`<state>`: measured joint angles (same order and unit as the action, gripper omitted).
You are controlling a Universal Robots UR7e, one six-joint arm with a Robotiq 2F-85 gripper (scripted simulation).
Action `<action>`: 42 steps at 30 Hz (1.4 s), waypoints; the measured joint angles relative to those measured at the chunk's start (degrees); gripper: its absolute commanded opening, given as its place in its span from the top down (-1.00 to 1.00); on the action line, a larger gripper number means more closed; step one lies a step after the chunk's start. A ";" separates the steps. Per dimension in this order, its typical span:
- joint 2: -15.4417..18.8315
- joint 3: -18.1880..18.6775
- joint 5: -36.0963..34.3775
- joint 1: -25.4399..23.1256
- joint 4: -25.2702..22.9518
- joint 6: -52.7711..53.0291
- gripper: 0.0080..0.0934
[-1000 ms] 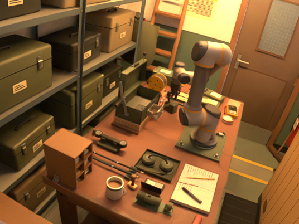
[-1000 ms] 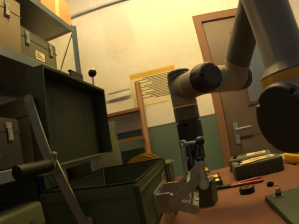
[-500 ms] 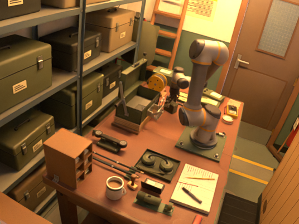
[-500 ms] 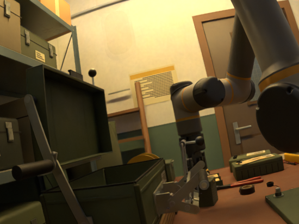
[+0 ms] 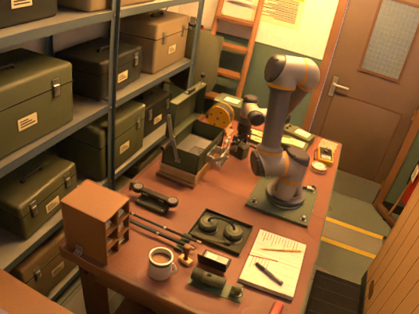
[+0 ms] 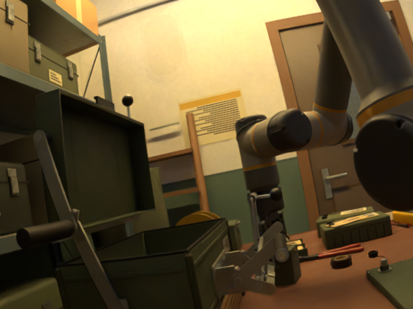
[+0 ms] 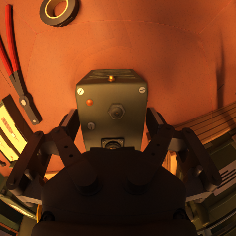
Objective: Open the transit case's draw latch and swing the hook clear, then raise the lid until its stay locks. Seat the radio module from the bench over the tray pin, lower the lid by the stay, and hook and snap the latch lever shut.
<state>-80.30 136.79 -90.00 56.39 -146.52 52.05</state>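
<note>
The radio module [image 7: 111,109] [image 5: 239,149] [image 6: 287,264], a small olive box with screws, a hex fitting and an orange lamp on top, stands on the bench just right of the transit case. My gripper [image 7: 112,121] [image 6: 268,221] is open and straddles it from above, holding nothing. The transit case [image 5: 192,150] [image 6: 142,262] sits on a wooden pallet with its lid [image 6: 97,157] raised upright and its stay [image 5: 172,136] slanting across the open tray. The draw latch [image 6: 251,262] [image 5: 219,151] hangs swung out from the case's front wall, right next to the module.
The case's front wall and open latch lever stand close on one side of the module. Red-handled pliers [image 7: 14,74] [image 6: 330,250] and a roll of tape [image 7: 59,11] [image 6: 341,261] lie on the bench beyond it. Olive boxes [image 6: 353,225] and a yellow cable reel [image 5: 220,114] stand behind.
</note>
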 measured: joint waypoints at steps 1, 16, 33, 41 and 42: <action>0.00 0.00 0.00 0.00 0.00 0.00 -0.87; 0.03 0.01 0.00 0.00 -0.02 0.00 -0.35; 0.00 0.01 -0.01 0.00 0.00 0.00 0.45; 0.00 0.01 -0.01 0.00 -0.01 0.00 0.82; 0.00 0.01 -0.01 0.00 -0.01 0.00 0.87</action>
<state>-80.30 136.80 -90.01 56.39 -146.52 52.05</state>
